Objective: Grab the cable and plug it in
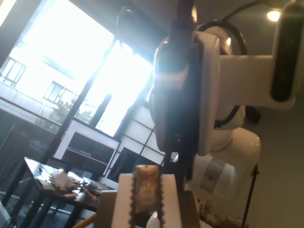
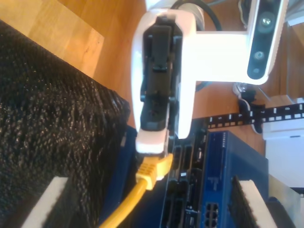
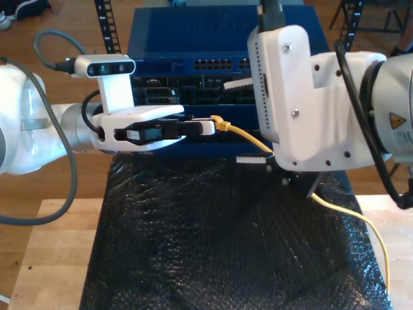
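The cable (image 3: 248, 135), glossy yellow with a moulded boot, is clamped at its plug end by my first gripper (image 3: 205, 126), just in front of the blue metal switch (image 3: 193, 32). My second gripper (image 3: 247, 121) is held wide apart, serrated white fingers (image 2: 249, 202) facing the switch, over the pebbled black mat (image 3: 226, 239).

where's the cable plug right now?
In the exterior view the plug sits near the middle, at the tip of the gripper reaching in from that view's left, just in front of the blue switch, above the black mat.

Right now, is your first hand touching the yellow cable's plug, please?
Touching. The first wrist view shows the plug pinched between serrated pads; the exterior view shows the cable leaving my first hand.
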Robot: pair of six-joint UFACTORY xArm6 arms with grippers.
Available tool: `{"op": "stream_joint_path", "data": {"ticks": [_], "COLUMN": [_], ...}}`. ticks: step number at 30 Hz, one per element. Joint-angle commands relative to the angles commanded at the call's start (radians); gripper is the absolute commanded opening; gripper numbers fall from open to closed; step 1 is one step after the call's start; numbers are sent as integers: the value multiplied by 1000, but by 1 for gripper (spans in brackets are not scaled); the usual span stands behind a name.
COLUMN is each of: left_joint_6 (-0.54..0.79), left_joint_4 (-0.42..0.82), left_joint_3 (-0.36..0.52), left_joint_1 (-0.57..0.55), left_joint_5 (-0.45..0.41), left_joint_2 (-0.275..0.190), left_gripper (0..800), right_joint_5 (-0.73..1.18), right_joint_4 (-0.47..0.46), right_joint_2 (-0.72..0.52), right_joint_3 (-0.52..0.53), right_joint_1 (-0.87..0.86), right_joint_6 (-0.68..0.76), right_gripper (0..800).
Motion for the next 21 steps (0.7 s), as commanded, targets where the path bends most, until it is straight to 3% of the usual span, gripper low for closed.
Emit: {"op": "stream_joint_path", "data": {"ticks": [4, 13, 21], "left_joint_6": [0, 0, 0], "left_joint_4": [-5, -9, -11], "left_joint_3": [0, 0, 0], "left_joint_1": [0, 0, -2], "left_joint_5": [14, 44, 51], "left_joint_2": [3, 5, 6], "left_gripper": [7, 7, 7], "right_joint_5": [-46, -49, -80], "right_joint_4": [-2, -2, 0], "right_joint_2": [9, 32, 21], "right_joint_3": [12, 14, 14], "right_joint_1": [34, 46, 46], "right_joint_6": [2, 3, 5], "right_gripper": [631, 630, 555]}}
